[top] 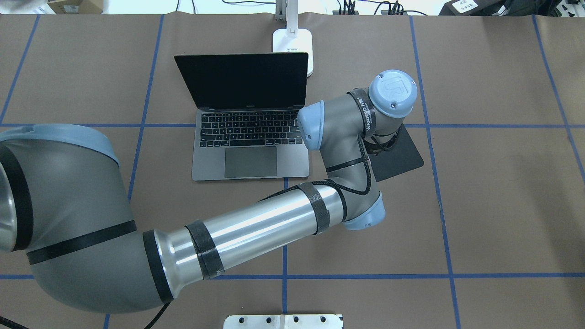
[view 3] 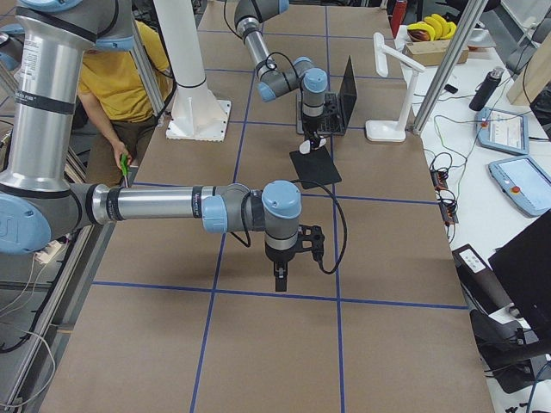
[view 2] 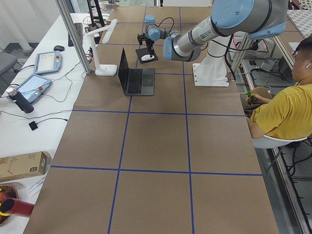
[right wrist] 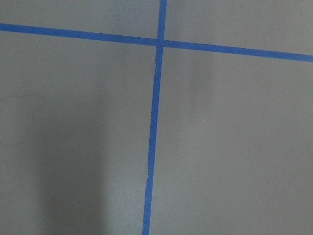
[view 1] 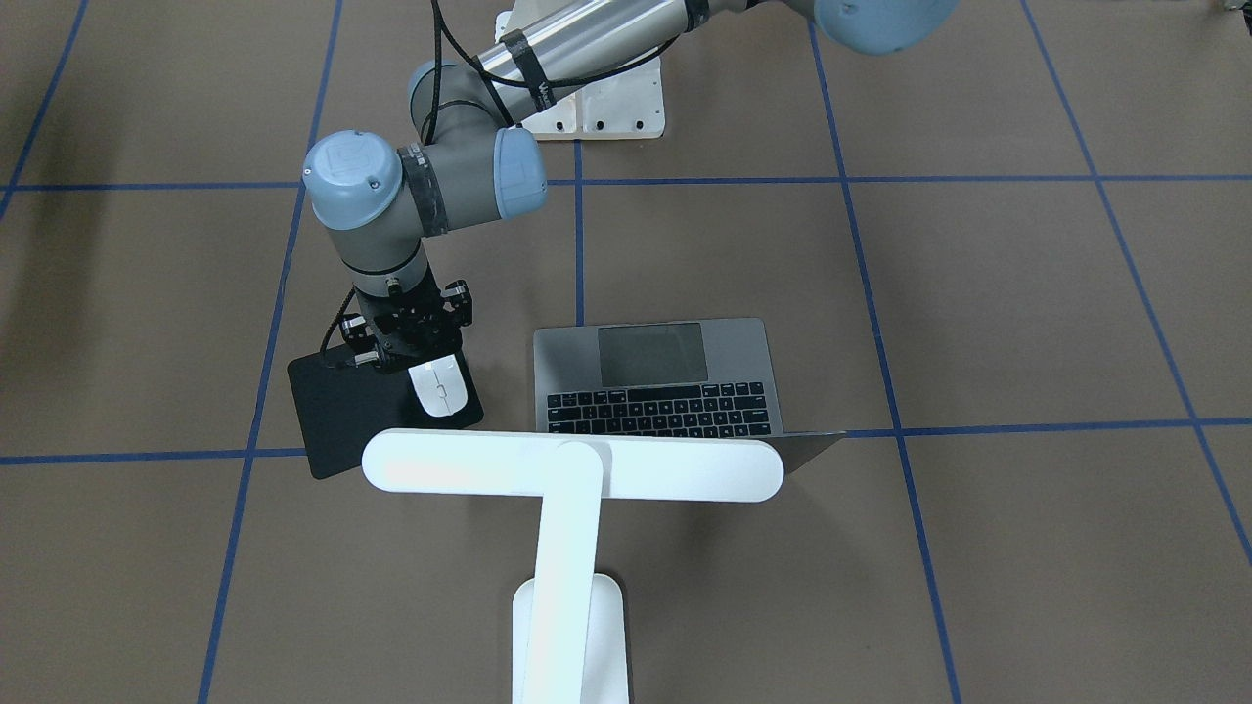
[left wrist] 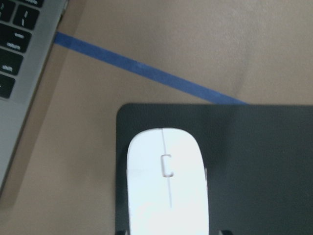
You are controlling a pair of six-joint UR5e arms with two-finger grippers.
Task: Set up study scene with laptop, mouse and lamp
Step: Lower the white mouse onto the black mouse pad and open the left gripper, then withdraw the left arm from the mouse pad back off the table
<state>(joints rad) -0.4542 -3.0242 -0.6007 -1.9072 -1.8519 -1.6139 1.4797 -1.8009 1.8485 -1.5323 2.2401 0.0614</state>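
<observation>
The white mouse (view 1: 438,389) lies on the corner of a black mat (view 1: 352,416) nearest the laptop (view 1: 655,376). The grey laptop stands open with a dark screen (top: 244,80). My left arm reaches across the table. My left gripper (view 1: 433,364) points down over the mouse, its jaws opening at the mouse's sides; the left wrist view shows the mouse (left wrist: 167,181) filling the gap between them. The white T-shaped lamp (view 1: 572,469) stands behind the laptop, its base (top: 293,43) on the table. My right gripper (view 3: 280,277) hangs over bare table; it is open.
The white mounting pedestal (view 1: 606,108) with bolt holes sits at the robot's side. A seated operator (view 2: 287,107) is beside the table. Blue tape lines (right wrist: 154,122) cross the brown tabletop under my right wrist.
</observation>
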